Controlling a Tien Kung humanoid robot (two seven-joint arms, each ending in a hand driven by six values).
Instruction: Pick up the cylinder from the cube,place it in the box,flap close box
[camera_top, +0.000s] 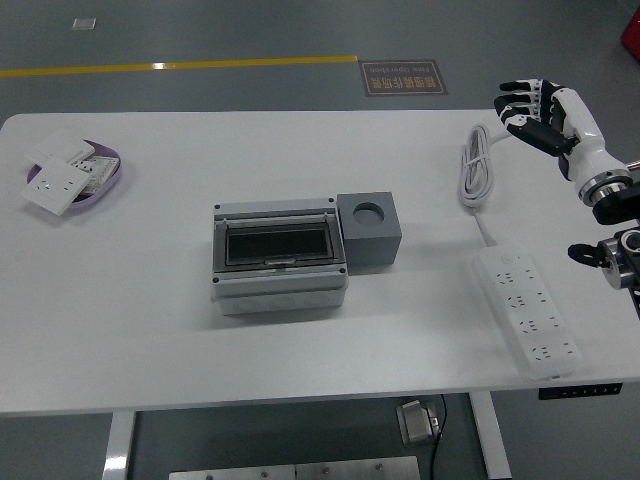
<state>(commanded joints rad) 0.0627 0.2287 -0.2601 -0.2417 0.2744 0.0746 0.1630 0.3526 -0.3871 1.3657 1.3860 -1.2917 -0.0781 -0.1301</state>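
Head view: right hand (545, 115) hangs released, fingers spread, well apart from grey cube (369, 232) beside junction box (279, 255); cylinder unseen; reaching in could snag the power strip cable (476, 170).

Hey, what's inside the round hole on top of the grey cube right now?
The grey cube sits against the right side of the box. Its round hole looks dark, and no cylinder sticks up out of it. The bottom of the hole is in shadow, so anything deep inside can't be seen.
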